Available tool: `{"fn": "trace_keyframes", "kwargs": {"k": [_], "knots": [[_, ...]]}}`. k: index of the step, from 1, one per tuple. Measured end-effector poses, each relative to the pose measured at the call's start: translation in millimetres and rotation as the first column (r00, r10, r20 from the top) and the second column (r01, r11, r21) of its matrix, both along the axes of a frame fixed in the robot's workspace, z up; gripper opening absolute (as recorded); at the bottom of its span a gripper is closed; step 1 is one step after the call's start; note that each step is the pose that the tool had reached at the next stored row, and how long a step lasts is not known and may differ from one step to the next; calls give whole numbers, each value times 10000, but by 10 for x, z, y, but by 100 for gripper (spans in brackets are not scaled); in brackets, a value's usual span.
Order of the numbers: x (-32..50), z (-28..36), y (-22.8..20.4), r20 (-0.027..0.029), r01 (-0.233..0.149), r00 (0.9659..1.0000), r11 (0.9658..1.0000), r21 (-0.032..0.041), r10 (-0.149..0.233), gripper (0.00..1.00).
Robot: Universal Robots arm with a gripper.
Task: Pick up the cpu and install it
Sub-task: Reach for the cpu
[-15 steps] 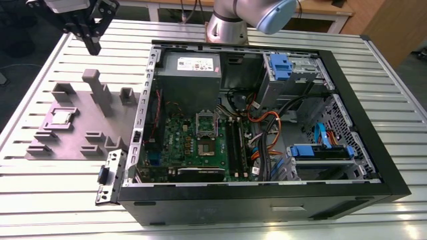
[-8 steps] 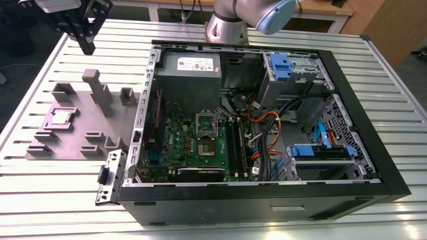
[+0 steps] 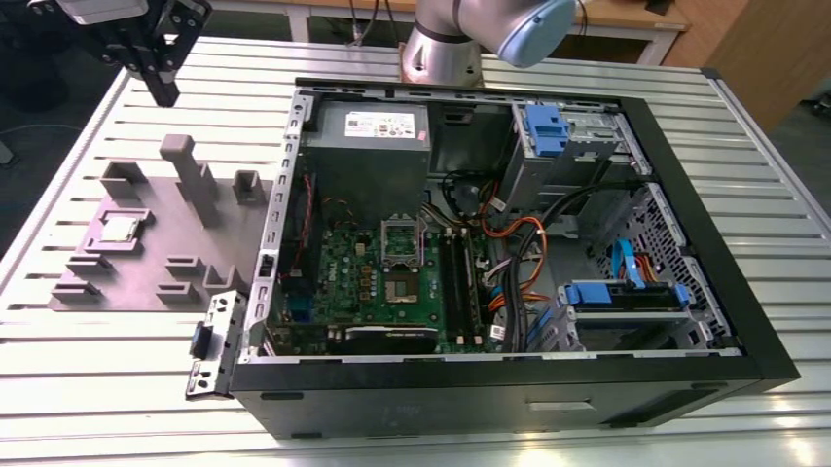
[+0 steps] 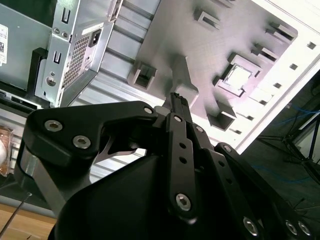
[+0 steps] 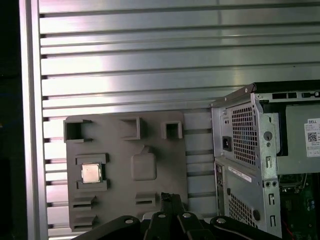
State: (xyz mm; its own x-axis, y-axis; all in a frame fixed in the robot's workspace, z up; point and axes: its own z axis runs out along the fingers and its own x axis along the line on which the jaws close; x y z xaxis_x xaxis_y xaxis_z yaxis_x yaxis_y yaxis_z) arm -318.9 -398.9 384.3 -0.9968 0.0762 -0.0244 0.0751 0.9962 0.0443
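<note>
- On the exterior view's left, we are noting the gripper (image 3: 162, 92) hanging high over the far corner of the slatted surface (image 3: 104, 389). Its jaws are together and carrying nothing.
- Below it, well apart, we are finding the cpu (image 3: 121, 229) lying flat in a square pocket of the grey fixture plate (image 3: 78, 292). We are judging that the pocket is keeping it at a known pickup spot.
- Moving right, we are logging the open computer case (image 3: 688, 195) lying on its side. That is leaving the green motherboard (image 3: 344, 268) and its silver socket frame (image 3: 403, 238) facing up, likely for access from above.
</note>
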Motion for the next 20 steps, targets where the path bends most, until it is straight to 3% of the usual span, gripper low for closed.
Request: {"fn": "trace_keyframes", "kwargs": {"k": [20], "knots": [[-161,-7,0,0,0,10000,10000,0,0,10]]}}
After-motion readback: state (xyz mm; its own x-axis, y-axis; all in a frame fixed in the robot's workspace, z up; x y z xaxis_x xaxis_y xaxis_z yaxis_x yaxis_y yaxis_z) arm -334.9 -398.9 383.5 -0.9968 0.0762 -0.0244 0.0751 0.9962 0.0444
